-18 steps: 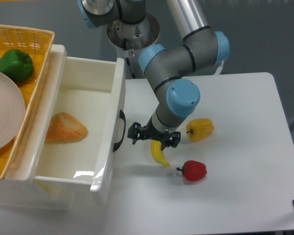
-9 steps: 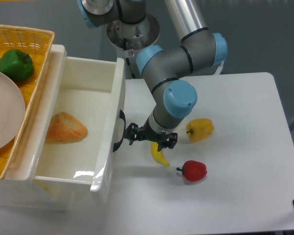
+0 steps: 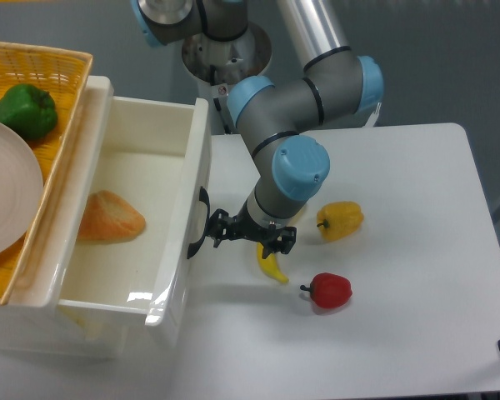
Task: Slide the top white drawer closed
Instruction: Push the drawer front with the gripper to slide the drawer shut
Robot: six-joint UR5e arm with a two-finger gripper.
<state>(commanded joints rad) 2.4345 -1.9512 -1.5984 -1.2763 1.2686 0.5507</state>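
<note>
The drawer (image 3: pixel 142 225) sits at the left of the table, pulled well out from under the basket (image 3: pixel 62 158), with an orange-brown lump (image 3: pixel 110 218) lying on its floor. Its front panel now stands a little further left than a second ago, and the lump inside has shifted with it, so the push seems to have begun. The black handle (image 3: pixel 198 223) on the front is touching, or all but touching, the gripper (image 3: pixel 219 230), which has crept left across the last second from just beside the handle to against it.

The jaws are open; the fingers are small and dark against the handle. They do not appear to hold anything.

Most of the travel is still to do: the drawer's interior is almost wholly exposed. In my judgement the step in hand is a straight push leftward, kept square so the panel does not skew.

A banana (image 3: pixel 271 265) lies just under the wrist, a yellow pepper (image 3: pixel 340 221) and a red pepper (image 3: pixel 329 290) to the right, apart from the drawer. A green pepper (image 3: pixel 25 110) and a plate (image 3: pixel 8 196) rest in the basket.
</note>
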